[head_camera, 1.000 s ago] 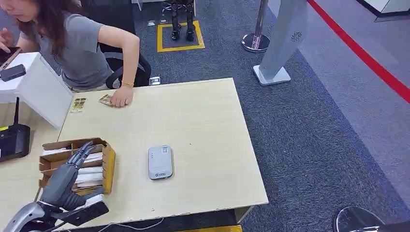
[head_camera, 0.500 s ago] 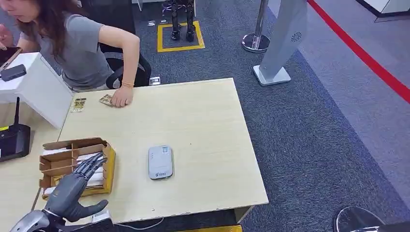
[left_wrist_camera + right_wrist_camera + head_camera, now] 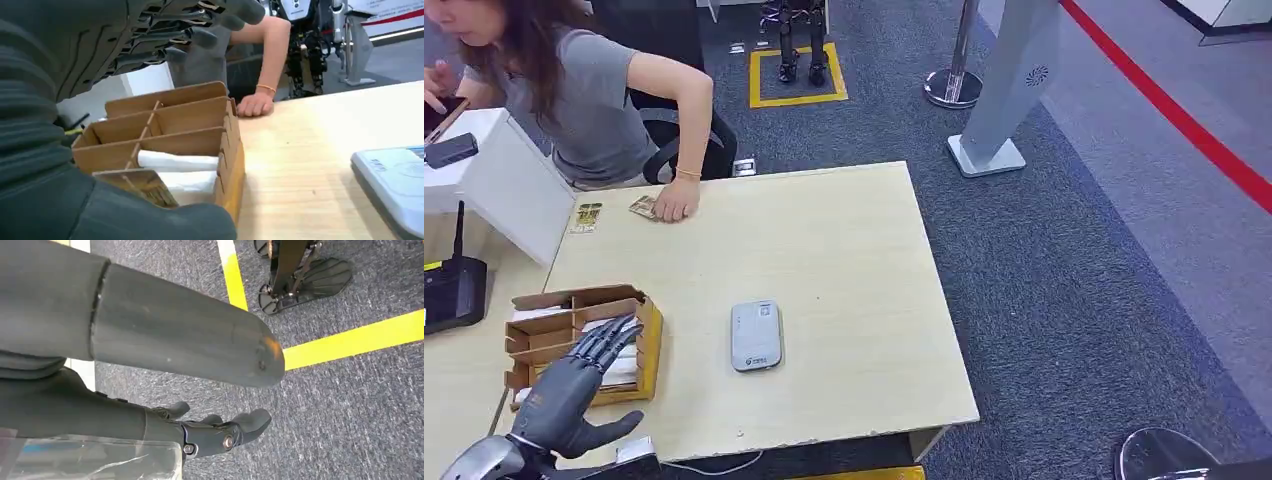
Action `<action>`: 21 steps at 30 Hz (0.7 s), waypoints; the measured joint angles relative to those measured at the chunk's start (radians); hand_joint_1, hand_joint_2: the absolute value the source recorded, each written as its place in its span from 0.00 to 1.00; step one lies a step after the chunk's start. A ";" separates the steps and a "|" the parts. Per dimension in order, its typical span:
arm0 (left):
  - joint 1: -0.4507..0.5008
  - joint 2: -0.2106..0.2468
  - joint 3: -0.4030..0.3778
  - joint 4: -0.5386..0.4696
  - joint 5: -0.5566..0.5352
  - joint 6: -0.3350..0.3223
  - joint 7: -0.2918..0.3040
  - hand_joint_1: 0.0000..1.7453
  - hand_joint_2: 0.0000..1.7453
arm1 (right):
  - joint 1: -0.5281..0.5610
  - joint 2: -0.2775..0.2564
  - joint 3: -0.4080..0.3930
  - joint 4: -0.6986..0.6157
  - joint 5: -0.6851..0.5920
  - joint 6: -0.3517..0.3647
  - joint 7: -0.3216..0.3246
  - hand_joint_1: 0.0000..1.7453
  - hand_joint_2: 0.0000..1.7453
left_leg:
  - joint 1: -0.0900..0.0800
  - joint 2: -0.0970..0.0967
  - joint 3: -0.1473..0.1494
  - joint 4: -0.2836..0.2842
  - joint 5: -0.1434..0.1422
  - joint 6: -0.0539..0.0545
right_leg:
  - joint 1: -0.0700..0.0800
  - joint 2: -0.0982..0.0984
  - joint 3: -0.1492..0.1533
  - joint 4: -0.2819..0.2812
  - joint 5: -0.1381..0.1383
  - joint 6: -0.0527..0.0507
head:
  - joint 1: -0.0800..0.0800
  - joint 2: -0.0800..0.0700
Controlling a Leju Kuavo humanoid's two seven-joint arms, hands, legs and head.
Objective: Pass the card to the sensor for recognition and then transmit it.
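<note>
A cardboard box point(image 3: 652, 345) with several compartments stands at the table's near left and holds white cards point(image 3: 622, 368). My left hand point(image 3: 572, 385) hovers over its near end, fingers spread, holding nothing. In the left wrist view the fingers point(image 3: 170, 35) reach above the box point(image 3: 185, 115), and a brown printed card point(image 3: 145, 184) stands in the nearest compartment beside the thumb point(image 3: 130, 220). The grey-white sensor point(image 3: 756, 335) lies flat right of the box, also in the left wrist view point(image 3: 395, 175). My right hand point(image 3: 220, 432) hangs over the carpet, empty, fingers loosely apart.
A person sits at the table's far left, one hand point(image 3: 674, 205) resting on a card point(image 3: 642, 207); another card point(image 3: 585, 215) lies beside it. A black device point(image 3: 452, 290) and a white counter point(image 3: 494, 175) stand to the left. A stanchion base point(image 3: 952, 88) is beyond the table.
My left hand has drawn back toward the near end of the box and dropped lower in the picture. The person's hand on the table stays put.
</note>
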 joint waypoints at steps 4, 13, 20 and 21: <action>-0.096 -0.004 -0.020 0.011 -0.030 -0.035 -0.005 0.00 1.00 | -0.001 -0.001 0.000 0.000 -0.008 -0.008 0.006 0.00 0.00 | 0.000 -0.002 0.000 0.000 0.001 0.000 | 0.000 -0.003 0.001 0.000 0.000 0.000 | 0.000 0.000; -0.330 -0.047 -0.169 0.117 -0.051 -0.068 -0.008 0.00 1.00 | -0.001 0.000 0.000 0.000 -0.017 -0.014 0.003 0.00 0.00 | 0.000 -0.002 0.000 0.000 0.002 -0.001 | 0.000 -0.003 0.001 0.000 0.002 -0.002 | 0.000 0.000; -0.407 -0.061 -0.267 0.166 -0.029 -0.077 -0.008 0.00 1.00 | 0.001 0.000 -0.002 0.000 -0.019 -0.021 0.015 0.00 0.00 | 0.000 0.000 0.000 0.000 0.002 -0.001 | 0.000 -0.001 0.000 0.000 0.002 -0.002 | 0.000 0.000; -0.407 -0.063 -0.277 0.169 -0.025 -0.076 -0.008 0.00 1.00 | 0.001 0.000 -0.002 0.000 -0.021 -0.023 0.015 0.00 0.00 | 0.000 0.000 0.000 0.000 0.002 -0.001 | 0.000 -0.001 -0.001 0.000 0.002 -0.002 | 0.000 0.000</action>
